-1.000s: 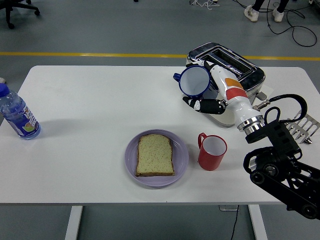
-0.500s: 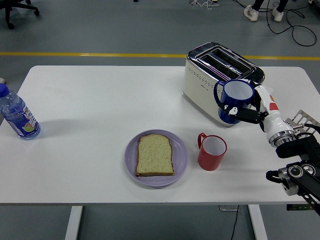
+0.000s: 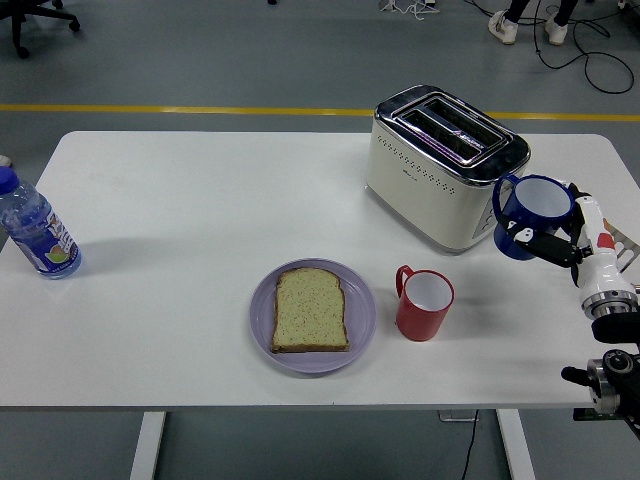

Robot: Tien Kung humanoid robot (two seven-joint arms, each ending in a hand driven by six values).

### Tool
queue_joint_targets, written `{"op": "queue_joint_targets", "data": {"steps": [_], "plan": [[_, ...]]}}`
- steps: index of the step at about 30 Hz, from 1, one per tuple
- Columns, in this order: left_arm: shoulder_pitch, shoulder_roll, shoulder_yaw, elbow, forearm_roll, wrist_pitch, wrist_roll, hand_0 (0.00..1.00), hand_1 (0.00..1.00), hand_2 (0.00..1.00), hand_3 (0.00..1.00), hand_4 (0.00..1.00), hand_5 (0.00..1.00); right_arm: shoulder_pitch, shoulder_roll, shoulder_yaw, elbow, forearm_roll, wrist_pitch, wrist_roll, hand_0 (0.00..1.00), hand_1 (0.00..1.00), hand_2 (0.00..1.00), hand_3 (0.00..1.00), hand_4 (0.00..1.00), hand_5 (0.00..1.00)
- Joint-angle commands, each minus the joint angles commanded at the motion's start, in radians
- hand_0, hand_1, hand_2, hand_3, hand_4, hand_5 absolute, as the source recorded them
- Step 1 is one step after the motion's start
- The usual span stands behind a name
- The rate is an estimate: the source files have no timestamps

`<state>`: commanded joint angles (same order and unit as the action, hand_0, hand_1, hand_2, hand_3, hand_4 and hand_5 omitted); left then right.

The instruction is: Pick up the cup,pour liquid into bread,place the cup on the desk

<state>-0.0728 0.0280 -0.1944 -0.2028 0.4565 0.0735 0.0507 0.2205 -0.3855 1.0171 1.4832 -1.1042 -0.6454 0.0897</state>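
My right hand (image 3: 556,237) is shut on a blue cup (image 3: 532,214) with a white inside. It holds the cup upright just right of the toaster (image 3: 440,163), at the table's right side; whether it touches the table I cannot tell. A slice of bread (image 3: 310,309) lies on a purple plate (image 3: 362,318) at the front middle. A red cup (image 3: 425,303) stands right of the plate. The left arm is out of view.
A water bottle (image 3: 36,232) with a blue cap stands at the table's left edge. A metal rack (image 3: 627,243) shows at the right edge behind my hand. The white table (image 3: 180,230) spans the view.
My right hand has carried the blue cup to the right, from left of the toaster, across its front, to its right side, turning it upright. My arm has drawn back toward the right edge.
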Motion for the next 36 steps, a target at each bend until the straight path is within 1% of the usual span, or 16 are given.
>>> {"op": "queue_joint_targets", "data": {"steps": [1, 3, 5, 8, 10, 13, 17, 22, 24, 27, 29, 34, 35, 36], "plan": [[0.000, 0.000, 0.000, 0.000, 0.000, 0.000, 0.000, 0.640, 0.649, 0.663, 0.561, 0.328, 0.840, -0.002, 0.001, 0.002, -0.004, -0.003, 0.000, 0.021, 0.343, 0.289, 0.461, 0.555, 0.671, 0.002], [-0.002, 0.000, -0.003, 0.000, 0.002, 0.000, 0.000, 0.640, 0.649, 0.663, 0.561, 0.328, 0.840, -0.027, 0.018, 0.019, -0.035, -0.025, 0.000, 0.075, 0.343, 0.289, 0.461, 0.555, 0.671, 0.002], [-0.003, 0.000, -0.006, 0.000, 0.003, 0.000, 0.000, 0.640, 0.649, 0.663, 0.562, 0.328, 0.838, -0.045, 0.032, 0.033, -0.059, -0.031, 0.000, 0.108, 0.345, 0.290, 0.462, 0.555, 0.671, 0.002], [-0.005, 0.000, -0.006, 0.000, 0.004, 0.000, 0.000, 0.640, 0.649, 0.663, 0.562, 0.328, 0.838, -0.071, 0.052, 0.053, -0.088, -0.034, 0.000, 0.140, 0.345, 0.290, 0.462, 0.555, 0.671, 0.002], [-0.006, 0.000, -0.006, 0.000, 0.004, 0.000, 0.000, 0.640, 0.649, 0.663, 0.562, 0.328, 0.838, -0.079, 0.059, 0.059, -0.096, -0.033, 0.000, 0.148, 0.345, 0.290, 0.462, 0.555, 0.671, 0.002], [-0.011, 0.001, -0.006, 0.000, 0.006, 0.000, 0.000, 0.640, 0.649, 0.663, 0.562, 0.327, 0.838, -0.109, 0.094, 0.091, -0.131, -0.046, 0.000, 0.194, 0.350, 0.291, 0.460, 0.554, 0.667, 0.002], [-0.015, 0.001, -0.007, -0.001, 0.008, 0.000, 0.000, 0.640, 0.649, 0.663, 0.562, 0.327, 0.838, -0.137, 0.139, 0.124, -0.159, -0.063, 0.000, 0.246, 0.363, 0.290, 0.459, 0.553, 0.670, 0.002], [-0.017, 0.001, -0.005, -0.001, 0.007, 0.000, -0.001, 0.640, 0.649, 0.663, 0.562, 0.327, 0.838, -0.155, 0.190, 0.141, -0.207, -0.073, 0.000, 0.272, 0.363, 0.290, 0.459, 0.553, 0.670, 0.002], [-0.017, 0.001, -0.004, -0.001, 0.007, 0.000, -0.001, 0.640, 0.649, 0.663, 0.562, 0.326, 0.837, -0.156, 0.200, 0.141, -0.223, -0.073, 0.000, 0.275, 0.370, 0.296, 0.463, 0.554, 0.661, 0.002], [-0.019, 0.001, -0.005, -0.001, 0.007, 0.000, -0.001, 0.640, 0.649, 0.663, 0.562, 0.326, 0.837, -0.153, 0.226, 0.148, -0.268, -0.072, 0.006, 0.294, 0.370, 0.296, 0.463, 0.554, 0.661, 0.002], [-0.020, 0.001, -0.004, -0.001, 0.007, 0.000, -0.001, 0.640, 0.649, 0.663, 0.562, 0.326, 0.838, -0.151, 0.234, 0.149, -0.288, -0.070, 0.011, 0.303, 0.389, 0.299, 0.465, 0.554, 0.662, 0.002], [-0.020, 0.001, -0.005, -0.001, 0.008, 0.000, -0.001, 0.640, 0.649, 0.663, 0.562, 0.326, 0.838, -0.147, 0.246, 0.149, -0.323, -0.068, 0.031, 0.318, 0.389, 0.299, 0.465, 0.554, 0.662, 0.002], [-0.020, 0.001, -0.005, -0.001, 0.008, 0.000, -0.001, 0.640, 0.649, 0.663, 0.562, 0.326, 0.838, -0.147, 0.246, 0.149, -0.325, -0.068, 0.032, 0.319, 0.480, 0.346, 0.496, 0.553, 0.617, 0.002], [-0.021, 0.002, -0.006, -0.001, 0.009, 0.000, -0.001, 0.640, 0.649, 0.663, 0.562, 0.326, 0.838, -0.144, 0.248, 0.148, -0.336, -0.072, 0.054, 0.319, 0.480, 0.346, 0.496, 0.553, 0.617, 0.002]]}}
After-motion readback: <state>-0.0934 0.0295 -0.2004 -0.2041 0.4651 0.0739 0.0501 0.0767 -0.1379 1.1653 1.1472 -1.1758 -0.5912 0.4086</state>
